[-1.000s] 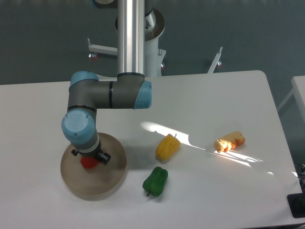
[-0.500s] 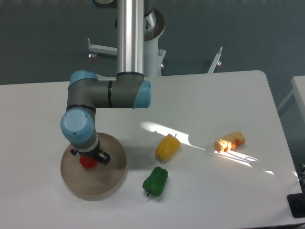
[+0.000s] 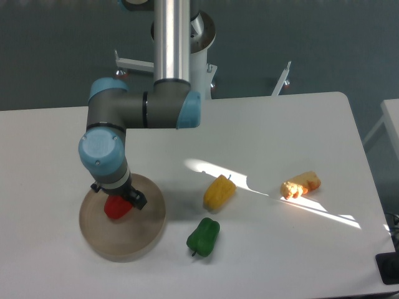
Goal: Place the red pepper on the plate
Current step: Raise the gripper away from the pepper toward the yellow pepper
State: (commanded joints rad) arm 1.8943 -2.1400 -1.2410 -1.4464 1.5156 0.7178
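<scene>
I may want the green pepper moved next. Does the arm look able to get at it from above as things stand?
Probably yes. The green pepper lies alone on the table, apart from the yellow pepper and the plate, with nothing over it. The pincer is over the plate at the red pepper.

Pretty evenly lit overall, soft and a bit cool. One hard streak of sunlight cutting across the white tabletop point(image 3: 280, 124), from just above the glossy yellow pepper point(image 3: 219, 192) out to the right edge, blowing out to pure white near the small orange-yellow food piece point(image 3: 301, 184). Soft shadow right of the round beige-tan plate point(image 3: 140, 233). Slightly soft focus, mild grain in the dark grey background. No obvious edge warping.
</scene>
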